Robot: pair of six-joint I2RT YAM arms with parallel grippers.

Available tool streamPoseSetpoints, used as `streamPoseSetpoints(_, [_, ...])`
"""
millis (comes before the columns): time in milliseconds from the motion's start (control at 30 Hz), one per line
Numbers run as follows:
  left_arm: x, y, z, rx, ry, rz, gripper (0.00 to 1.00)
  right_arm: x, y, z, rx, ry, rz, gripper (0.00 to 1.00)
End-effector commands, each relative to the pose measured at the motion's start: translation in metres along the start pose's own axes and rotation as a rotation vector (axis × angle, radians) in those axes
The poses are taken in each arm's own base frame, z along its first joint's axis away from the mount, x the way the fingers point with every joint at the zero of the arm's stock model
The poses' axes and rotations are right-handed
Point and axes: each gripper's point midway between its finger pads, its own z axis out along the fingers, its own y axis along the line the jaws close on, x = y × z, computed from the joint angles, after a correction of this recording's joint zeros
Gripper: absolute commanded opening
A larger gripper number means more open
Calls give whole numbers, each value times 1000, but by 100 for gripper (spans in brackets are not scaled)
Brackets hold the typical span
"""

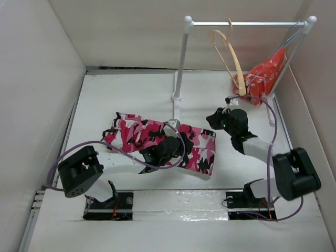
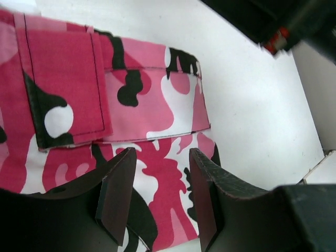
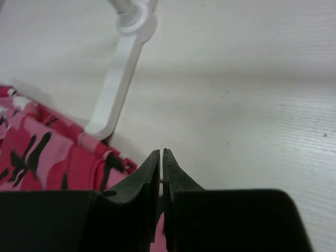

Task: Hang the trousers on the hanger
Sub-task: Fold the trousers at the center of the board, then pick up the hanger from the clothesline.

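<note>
The left gripper [image 2: 160,202] stands released, its two black padded fingers [image 2: 116,194] well apart, and between them shows the cloth lying flat underneath, pinched by neither. That cloth is the long soft trousers [image 2: 157,110] in pink, red, white and black camouflage print, with a stitched pocket flap just beyond the fingertips. In the top view the trousers are spread flat across the middle of the white table [image 1: 131,94], and the left arm reaches over them near their centre. The right gripper [image 3: 161,157] is clenched, only a thin slit between its black tips, and nothing can be seen caught there. It hangs over bare table just beside the trousers' right-hand edge. Near it is the flat white foot [image 3: 113,89] of the white metal rail [image 1: 241,23] with ball-topped posts, the foot's end reaching the trousers' far edge. The thin pale beige wooden hanger [image 1: 234,58], a curved triangle with a hook on top, hangs by its hook from the rail's bar nearer the left post, well apart from the trousers. A smaller red-orange cloth with white marks [image 1: 265,73] hangs just beside the hanger at the right post.
</note>
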Motion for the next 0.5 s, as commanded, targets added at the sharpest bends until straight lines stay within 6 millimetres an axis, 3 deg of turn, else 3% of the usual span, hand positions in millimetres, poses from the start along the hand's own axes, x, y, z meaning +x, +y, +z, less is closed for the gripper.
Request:
streamPoseSetpoints(0, [-51,-16,-4,29,-128,16,42,1,50,-32,-124,8,-130,17])
streamPoseSetpoints(100, [-76,-20,-11,55,-176,29,36,-16,94,-59,-221,9,-260,33])
streamPoseSetpoints(133, [-86,-20,-13,64,-191,28,30,-44,110,-78,-252,-76,-313,40])
streamPoseSetpoints(167, [-90,-22,-13,71,-195,36,27,-75,127,-92,-270,-152,-331,58])
streamPoseSetpoints(233, [-95,-34,-12,103,-187,74,17,-119,135,-124,-240,-273,-372,79])
streamPoseSetpoints(267, [-97,-35,-12,100,-183,87,14,-153,146,-142,-237,-352,-389,81])
streamPoseSetpoints(300, [-101,-40,-12,109,-191,92,11,-163,146,-151,-225,-362,-398,82])
streamPoseSetpoints(333, [-102,-41,-12,114,-191,105,8,-179,144,-160,-208,-393,-406,79])
streamPoseSetpoints(433, [-106,-38,-11,121,-200,104,7,-195,157,-175,-239,-363,-413,48])
streamPoseSetpoints(467, [-110,-37,-11,126,-210,98,7,-197,157,-175,-242,-353,-411,1])
